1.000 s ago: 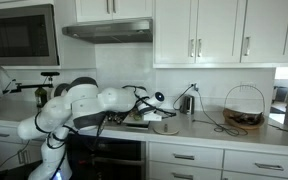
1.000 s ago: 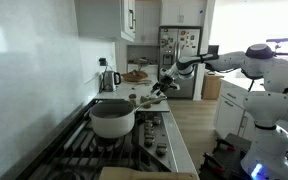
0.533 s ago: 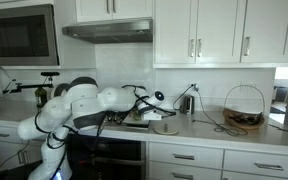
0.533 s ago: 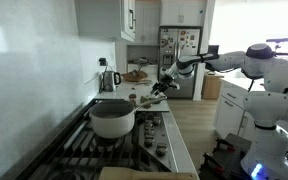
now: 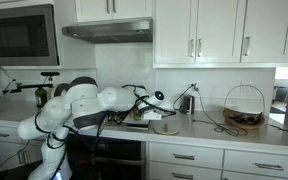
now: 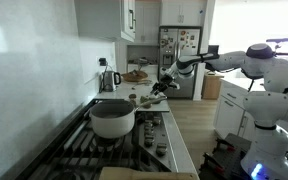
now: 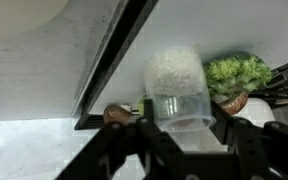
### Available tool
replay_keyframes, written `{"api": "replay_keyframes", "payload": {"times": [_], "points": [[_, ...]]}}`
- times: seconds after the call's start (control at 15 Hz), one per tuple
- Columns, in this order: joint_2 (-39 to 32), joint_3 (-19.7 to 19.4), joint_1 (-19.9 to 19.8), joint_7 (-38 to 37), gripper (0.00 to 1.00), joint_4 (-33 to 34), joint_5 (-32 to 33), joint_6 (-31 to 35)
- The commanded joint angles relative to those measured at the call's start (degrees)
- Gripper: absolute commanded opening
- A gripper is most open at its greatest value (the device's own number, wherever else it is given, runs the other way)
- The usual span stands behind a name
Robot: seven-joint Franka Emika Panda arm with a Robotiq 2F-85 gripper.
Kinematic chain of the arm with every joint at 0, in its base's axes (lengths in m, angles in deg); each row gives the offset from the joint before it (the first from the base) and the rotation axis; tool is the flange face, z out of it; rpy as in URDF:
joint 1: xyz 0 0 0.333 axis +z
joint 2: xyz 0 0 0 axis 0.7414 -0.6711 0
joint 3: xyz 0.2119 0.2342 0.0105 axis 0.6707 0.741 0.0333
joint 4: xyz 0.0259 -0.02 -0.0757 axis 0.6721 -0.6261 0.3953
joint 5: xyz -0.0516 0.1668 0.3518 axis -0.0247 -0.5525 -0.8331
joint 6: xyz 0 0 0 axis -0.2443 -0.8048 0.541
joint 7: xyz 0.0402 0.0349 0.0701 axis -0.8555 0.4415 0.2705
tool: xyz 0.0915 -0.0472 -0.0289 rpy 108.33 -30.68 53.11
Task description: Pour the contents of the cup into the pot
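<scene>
Gripper (image 7: 187,140) is closed on a clear, upright cup (image 7: 176,85) filled with white grains. We see a dark finger (image 7: 144,140) pressed at each side of its rim. A black edge strip (image 7: 114,65) runs diagonally past the cup, and a green leafy vegetable (image 7: 236,72) sits just behind it (a brown lump at left is too blurred to name). In an exterior view, the squat, round, whitish-silver pot (image 6: 112,120) stands on the gas stove (image 6: 149,140), well apart from the gripper.
</scene>
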Motion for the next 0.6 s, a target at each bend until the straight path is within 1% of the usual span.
{"api": "replay_keyframes", "payload": {"times": [0.0,0.53], "points": [[-1.5,1.5,-0.6,-2.2,0.3,-0.2,1.6,-1.8],[-3.6,5.3,-1.2,-3.7,0.3,0.8,2.4,-4.1]]}}
